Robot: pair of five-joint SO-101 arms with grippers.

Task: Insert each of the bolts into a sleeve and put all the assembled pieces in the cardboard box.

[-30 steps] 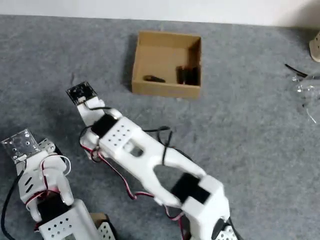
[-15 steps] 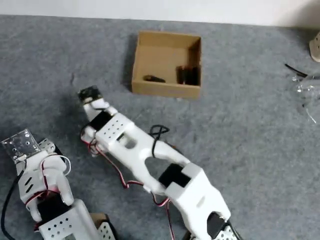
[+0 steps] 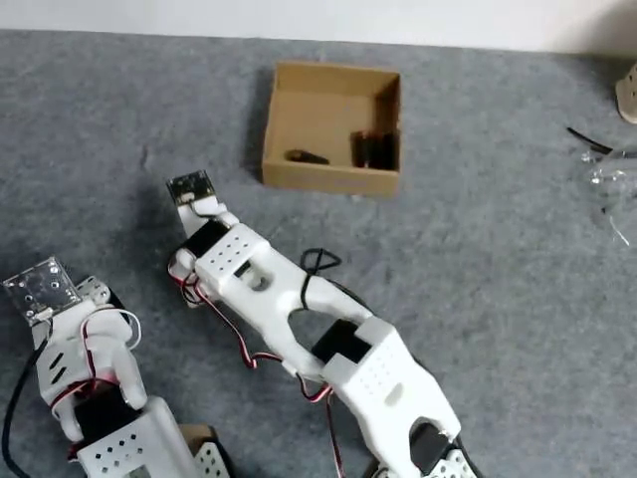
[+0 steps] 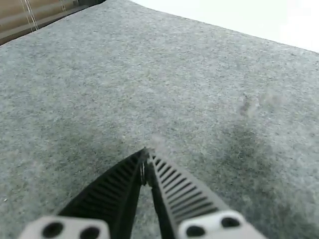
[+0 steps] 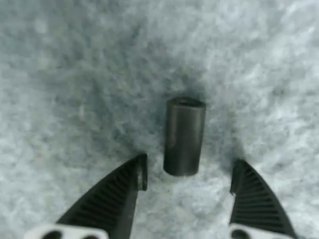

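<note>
R gripper [image 5: 189,162] fingers spread wide, gripping nothing. Dark sleeve [image 5: 184,135] lies on grey carpet [image 5: 75,74] between the tips, touching neither. L gripper [image 4: 146,162] fingers closed tip to tip, empty, low over carpet. In high view we see R arm [image 3: 299,309] stretched up-left to carpet left of cardboard box [image 3: 328,179]. Box holds dark pieces [image 3: 373,149] by one wall, plus one more [image 3: 307,156].

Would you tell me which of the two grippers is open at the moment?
The right gripper, its jaws spread either side of the dark sleeve on the mat; the left gripper is shut on nothing.
</note>
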